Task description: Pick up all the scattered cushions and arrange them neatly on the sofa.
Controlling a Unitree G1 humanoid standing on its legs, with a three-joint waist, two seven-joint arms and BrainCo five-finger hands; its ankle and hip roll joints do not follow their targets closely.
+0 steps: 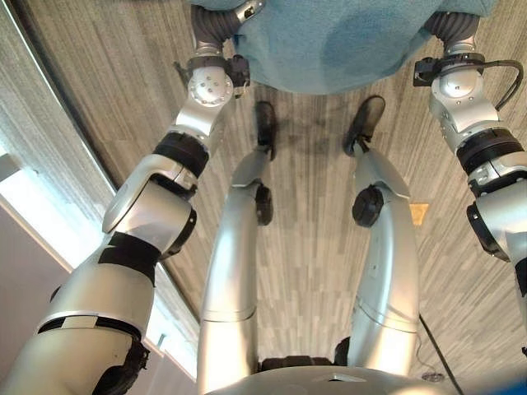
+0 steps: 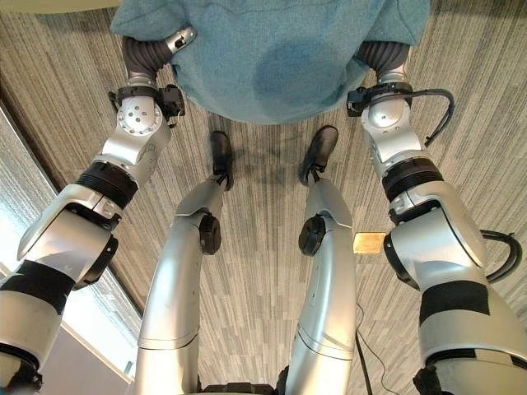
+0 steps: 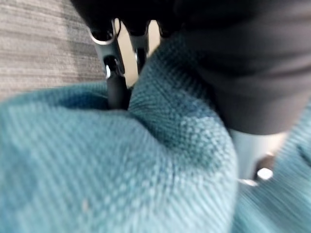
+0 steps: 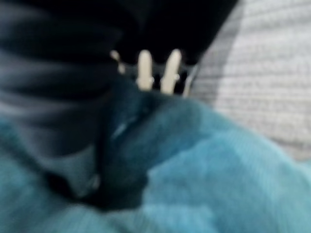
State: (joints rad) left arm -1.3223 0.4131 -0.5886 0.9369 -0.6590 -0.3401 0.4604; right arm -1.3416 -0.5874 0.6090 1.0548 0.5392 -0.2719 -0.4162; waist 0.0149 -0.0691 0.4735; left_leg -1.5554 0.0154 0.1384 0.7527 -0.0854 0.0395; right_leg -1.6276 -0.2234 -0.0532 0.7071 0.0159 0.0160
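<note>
Currently I am pinching a teal cushion (image 2: pixel 272 58) between my left hand (image 3: pixel 114 73) and right hand (image 4: pixel 155 73), fingers pressing into its sides. Even pressure is keeping it from slipping to the carpet (image 2: pixel 263 247).

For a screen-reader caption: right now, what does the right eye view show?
A teal cushion is held off the striped grey floor between both hands, the left hand at one edge, the right hand at the other.

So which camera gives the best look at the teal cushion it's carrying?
The right eye view: the teal cushion spans the top, held between the left hand and right hand above the floor. The left eye view crops it more. Both wrist views show its weave up close, pressed by fingers.
</note>
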